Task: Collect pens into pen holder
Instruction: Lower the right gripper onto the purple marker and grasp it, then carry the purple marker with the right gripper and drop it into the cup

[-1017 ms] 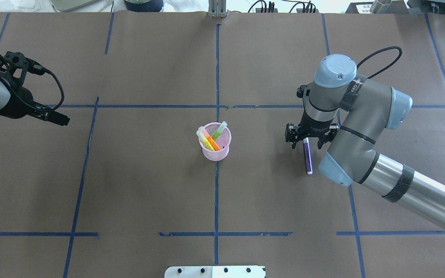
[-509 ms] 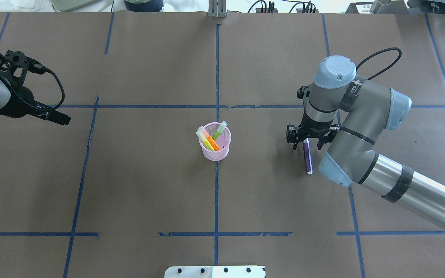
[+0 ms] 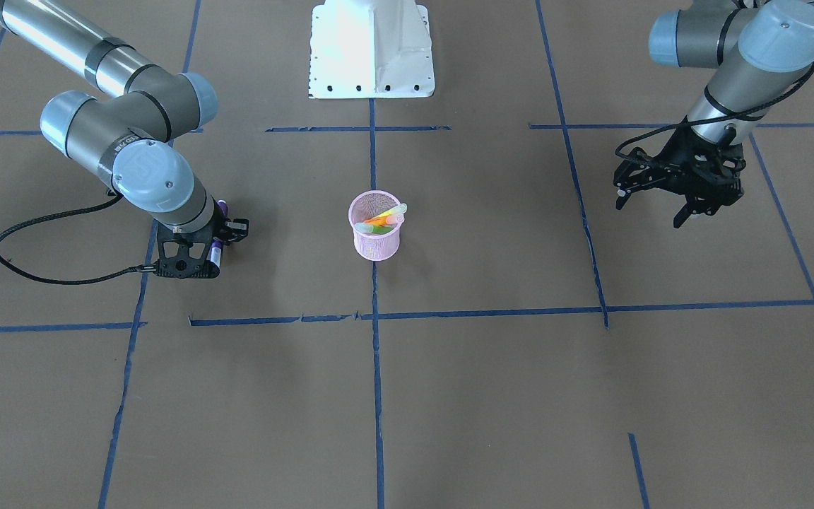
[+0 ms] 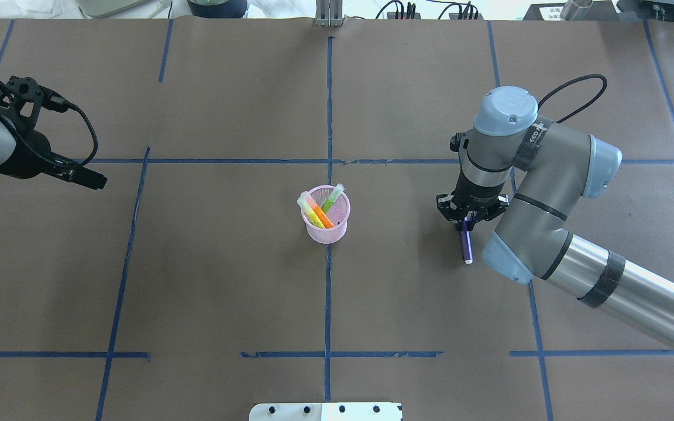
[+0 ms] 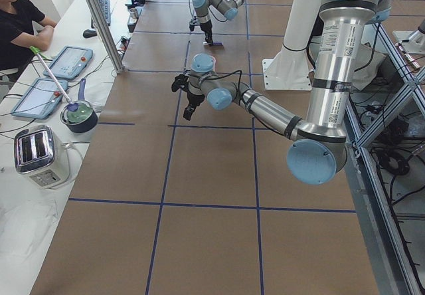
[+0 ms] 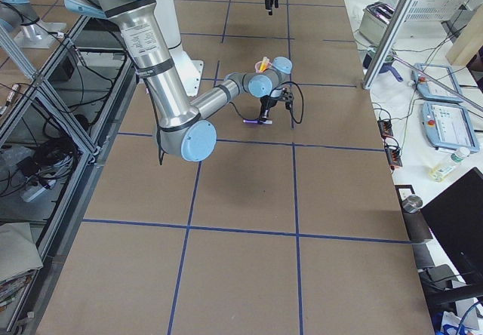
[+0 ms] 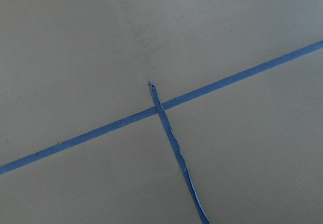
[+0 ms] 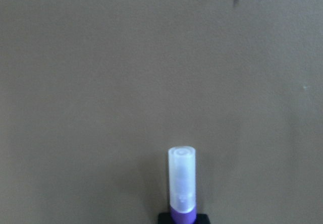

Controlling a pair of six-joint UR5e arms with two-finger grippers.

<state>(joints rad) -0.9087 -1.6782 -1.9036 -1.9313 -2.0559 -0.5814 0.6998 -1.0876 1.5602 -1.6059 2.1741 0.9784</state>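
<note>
Overhead exterior: right tool pointing down, clamped on purple pen.

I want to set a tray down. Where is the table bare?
Bare: brown paper between the pink mesh pen holder and the left gripper, and along the operators' edge. Crowded: around the right gripper, shut on the purple marker pen.

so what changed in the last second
The right end effector closed on the purple pen, which it had been straddling with its fingers open. The pen itself has not visibly shifted. The left end effector, the pen holder and the pens in it stayed put.
</note>
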